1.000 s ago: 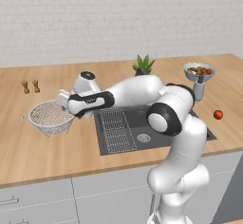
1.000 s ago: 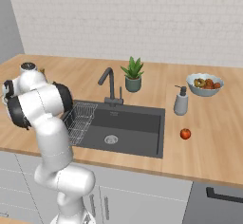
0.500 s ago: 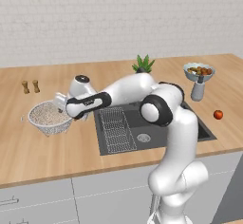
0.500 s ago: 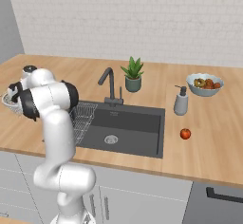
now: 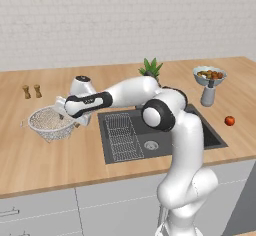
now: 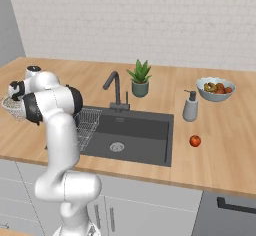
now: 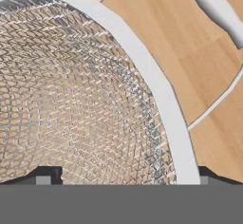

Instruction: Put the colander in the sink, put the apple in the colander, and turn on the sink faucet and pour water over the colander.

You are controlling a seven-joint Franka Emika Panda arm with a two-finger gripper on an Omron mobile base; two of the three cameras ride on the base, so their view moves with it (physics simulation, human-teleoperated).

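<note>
The colander (image 5: 48, 122) is a silvery wire-mesh bowl standing on the wooden counter left of the sink (image 5: 197, 126). My gripper (image 5: 74, 120) hangs over its right rim, open, with nothing held. In the hand view the mesh of the colander (image 7: 71, 99) lies close below, and its pale rim (image 7: 161, 99) runs between the two fingertips of the gripper (image 7: 124, 178). The small red apple (image 5: 229, 121) lies on the counter right of the sink (image 6: 145, 130), also seen as the apple (image 6: 195, 140). The dark faucet (image 6: 114, 82) stands behind the basin. The colander (image 6: 10, 105) peeks out behind my arm.
A rectangular wire rack (image 5: 122, 135) lies in the sink's left half. A potted plant (image 6: 140, 77), a soap dispenser (image 6: 190, 107) and a fruit bowl (image 6: 215, 88) stand at the back right. Two small shakers (image 5: 31, 91) stand behind the colander.
The arm has reached further left and lower, bringing the open gripper down onto the colander's right rim. The colander has shifted slightly left; the apple has not moved.
</note>
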